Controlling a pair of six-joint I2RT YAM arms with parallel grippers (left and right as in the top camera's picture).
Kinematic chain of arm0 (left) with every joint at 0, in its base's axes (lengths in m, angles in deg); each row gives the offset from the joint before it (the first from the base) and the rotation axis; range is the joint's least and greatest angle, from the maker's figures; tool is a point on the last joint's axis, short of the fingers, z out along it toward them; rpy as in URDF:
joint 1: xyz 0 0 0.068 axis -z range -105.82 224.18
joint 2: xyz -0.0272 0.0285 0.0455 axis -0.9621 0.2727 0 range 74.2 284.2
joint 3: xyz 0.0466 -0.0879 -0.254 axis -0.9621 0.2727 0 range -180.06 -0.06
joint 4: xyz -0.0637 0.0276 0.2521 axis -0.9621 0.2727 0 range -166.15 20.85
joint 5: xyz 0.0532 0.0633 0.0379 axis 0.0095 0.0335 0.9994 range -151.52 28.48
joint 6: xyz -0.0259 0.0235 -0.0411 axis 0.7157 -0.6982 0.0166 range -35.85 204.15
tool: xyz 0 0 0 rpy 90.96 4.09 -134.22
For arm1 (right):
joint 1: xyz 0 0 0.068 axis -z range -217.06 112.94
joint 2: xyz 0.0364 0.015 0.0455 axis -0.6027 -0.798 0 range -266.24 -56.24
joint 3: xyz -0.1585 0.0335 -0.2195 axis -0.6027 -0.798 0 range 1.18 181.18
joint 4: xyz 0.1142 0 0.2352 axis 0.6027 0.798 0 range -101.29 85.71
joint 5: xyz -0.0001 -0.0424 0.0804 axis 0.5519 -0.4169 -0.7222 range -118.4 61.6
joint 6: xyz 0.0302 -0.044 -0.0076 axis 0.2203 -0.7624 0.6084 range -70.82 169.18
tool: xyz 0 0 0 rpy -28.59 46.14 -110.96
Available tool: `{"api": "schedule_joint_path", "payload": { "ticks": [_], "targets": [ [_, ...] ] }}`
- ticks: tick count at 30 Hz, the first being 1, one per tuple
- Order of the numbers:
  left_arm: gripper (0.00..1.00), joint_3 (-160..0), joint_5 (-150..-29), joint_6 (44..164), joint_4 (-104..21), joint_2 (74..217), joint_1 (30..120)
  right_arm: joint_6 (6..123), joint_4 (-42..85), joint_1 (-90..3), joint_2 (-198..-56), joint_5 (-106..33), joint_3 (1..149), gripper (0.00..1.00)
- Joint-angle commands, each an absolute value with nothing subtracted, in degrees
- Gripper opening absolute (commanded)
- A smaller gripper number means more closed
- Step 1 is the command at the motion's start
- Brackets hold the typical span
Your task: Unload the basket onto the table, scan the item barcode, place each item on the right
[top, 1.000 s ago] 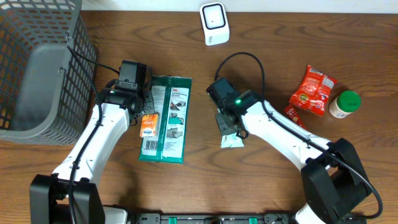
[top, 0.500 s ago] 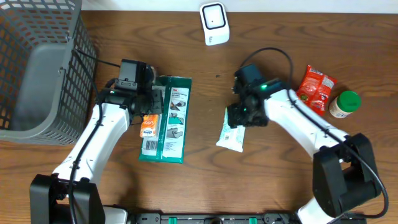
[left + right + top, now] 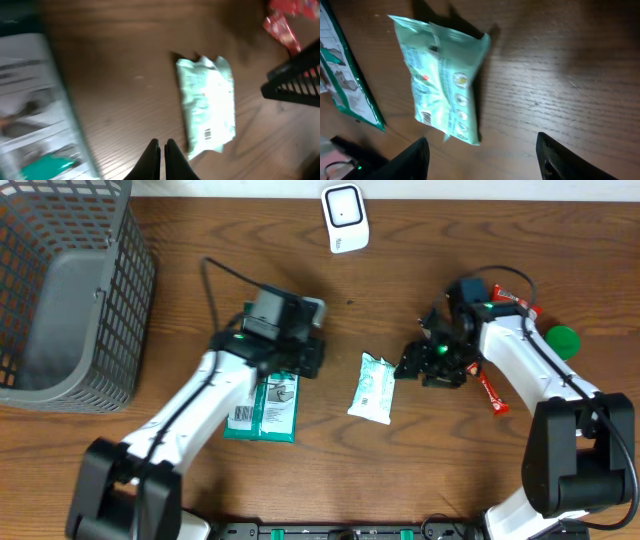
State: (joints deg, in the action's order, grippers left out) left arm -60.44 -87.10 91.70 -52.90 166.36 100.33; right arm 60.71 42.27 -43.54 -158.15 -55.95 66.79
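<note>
So: pale mint-green packet (image 3: 372,388), crinkled, barcode (image 3: 207,133) upward

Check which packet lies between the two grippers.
The small pale mint packet. The large green-edged pack lies partly under the left arm; the red pouch partly under the right arm.

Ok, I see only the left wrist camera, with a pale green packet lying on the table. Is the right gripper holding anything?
Observer: No. The right gripper is open and empty. The pale green packet lies apart from it, not between its fingers.
Operator: Is there a scanner somewhere?
Observer: A white device, possibly one, stands near the top edge of the overhead view, beyond the packet.
</note>
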Motion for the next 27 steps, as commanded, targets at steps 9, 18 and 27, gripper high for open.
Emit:
{"api": "schedule_joint_path", "payload": {
  "ticks": [9, 18, 27],
  "targets": [
    [0.07, -59.78, -87.89, 92.60, -59.20, 177.23, 110.36, 57.15, 25.07, -41.23, -158.78, -72.67, 50.11, 0.50],
    [0.07, -59.78, -86.36, 94.26, -61.71, 180.35, 111.39, 60.76, 14.29, -41.27, -158.78, -73.52, 45.32, 0.45],
    [0.08, -59.78, -84.83, 96.10, -61.71, 181.47, 111.41, 67.47, 2.79, -41.66, -158.78, -73.52, 40.71, 0.49]
  ]
}}
